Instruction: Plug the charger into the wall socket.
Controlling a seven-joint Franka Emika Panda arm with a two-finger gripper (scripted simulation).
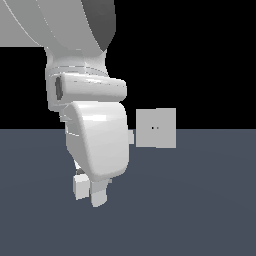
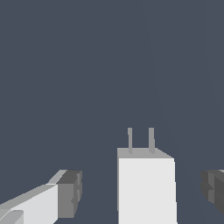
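Note:
In the wrist view the charger, a small white block, lies on the dark floor with its two grey prongs pointing away from the camera. My gripper is open and straddles it. There is a clear gap between the block and each of the fingertips, so neither pad touches it. The wall socket, a light-grey square plate with two tiny dark holes, stands upright farther back, toward the exterior view's right of the arm. In that view the gripper points downward. There I cannot tell the charger apart from the hand.
The bulky white arm and hand fill the exterior view's left and middle. A flat dark blue-grey floor spreads all around.

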